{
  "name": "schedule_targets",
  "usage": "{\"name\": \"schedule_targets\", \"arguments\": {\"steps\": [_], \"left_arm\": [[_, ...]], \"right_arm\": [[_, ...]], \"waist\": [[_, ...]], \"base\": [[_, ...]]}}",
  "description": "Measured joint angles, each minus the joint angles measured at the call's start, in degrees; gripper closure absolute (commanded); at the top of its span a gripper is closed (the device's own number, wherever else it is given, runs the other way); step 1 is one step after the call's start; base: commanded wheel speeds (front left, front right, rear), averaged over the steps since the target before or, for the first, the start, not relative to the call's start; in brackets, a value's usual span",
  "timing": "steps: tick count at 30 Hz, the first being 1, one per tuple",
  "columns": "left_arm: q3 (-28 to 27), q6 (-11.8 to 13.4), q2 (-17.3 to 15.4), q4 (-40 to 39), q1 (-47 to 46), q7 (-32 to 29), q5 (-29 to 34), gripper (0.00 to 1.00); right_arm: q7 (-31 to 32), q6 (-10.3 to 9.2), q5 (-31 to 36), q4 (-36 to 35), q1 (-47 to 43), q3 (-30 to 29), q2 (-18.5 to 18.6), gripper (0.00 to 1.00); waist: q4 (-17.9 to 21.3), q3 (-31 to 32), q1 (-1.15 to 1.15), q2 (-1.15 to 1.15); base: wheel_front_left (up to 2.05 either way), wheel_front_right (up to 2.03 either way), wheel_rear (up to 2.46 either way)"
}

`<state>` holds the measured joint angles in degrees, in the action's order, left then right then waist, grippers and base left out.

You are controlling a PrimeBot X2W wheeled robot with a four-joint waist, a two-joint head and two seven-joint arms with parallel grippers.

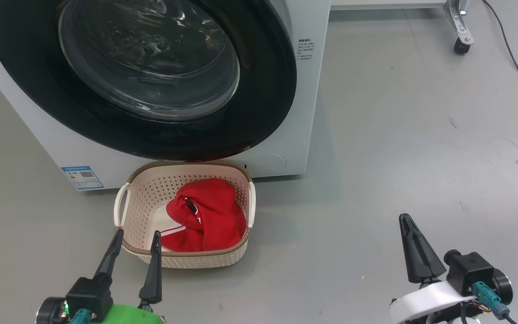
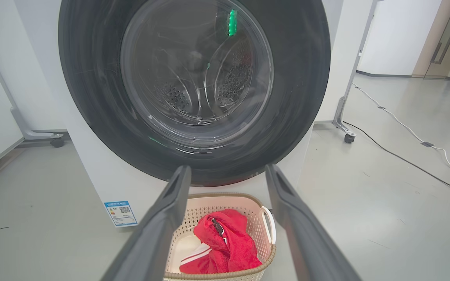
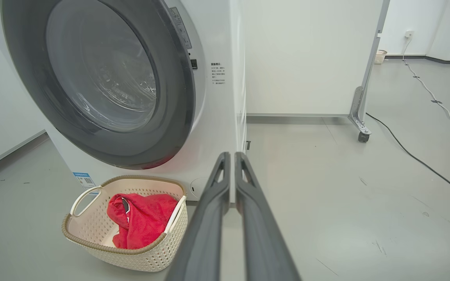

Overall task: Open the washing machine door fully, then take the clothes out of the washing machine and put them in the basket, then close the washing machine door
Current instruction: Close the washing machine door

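Nearest your head camera, the left tool (image 1: 138,233) stands with its two dark fingers well apart and nothing between them; their tips overlap the near left corner of the basket (image 1: 196,260) and hide part of its rim. You will find the right tool (image 1: 405,219) well off to the right over bare floor (image 1: 398,135), reading there as a single dark wedge; its own wrist view shows the fingers drawn together with only a sliver between them and nothing clamped. The basket sits on the floor just in front of the washing machine (image 1: 315,90), its far rim tucked under the lower edge of the washing machine door (image 1: 263,90). The clothes (image 1: 209,216) lie heaped in its right half, leaving pale basket floor bare on the left; a small dark item on top of the red fabric is too small to identify. The door stands slightly ajar from the machine front, its top cut off by the frame. Through the glass you can make out perforated drum wall, but reflections blur the interior and its contents cannot be judged. The blue label (image 1: 82,177) is unreadable.
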<state>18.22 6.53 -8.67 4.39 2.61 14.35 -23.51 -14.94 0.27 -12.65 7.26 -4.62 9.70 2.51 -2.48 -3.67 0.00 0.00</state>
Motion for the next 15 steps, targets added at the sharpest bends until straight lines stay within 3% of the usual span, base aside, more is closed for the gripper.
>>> {"name": "schedule_targets", "arguments": {"steps": [15], "left_arm": [[0.4, 0.0, 0.9, -1.1, -0.1, 0.0, 1.6, 0.00]], "right_arm": [[0.0, 0.68, 0.3, -0.7, 1.1, -0.1, 0.3, 1.00]], "waist": [[-1.5, -2.0, 0.00, 0.00]], "base": [[0.00, 0.00, 0.00]]}}
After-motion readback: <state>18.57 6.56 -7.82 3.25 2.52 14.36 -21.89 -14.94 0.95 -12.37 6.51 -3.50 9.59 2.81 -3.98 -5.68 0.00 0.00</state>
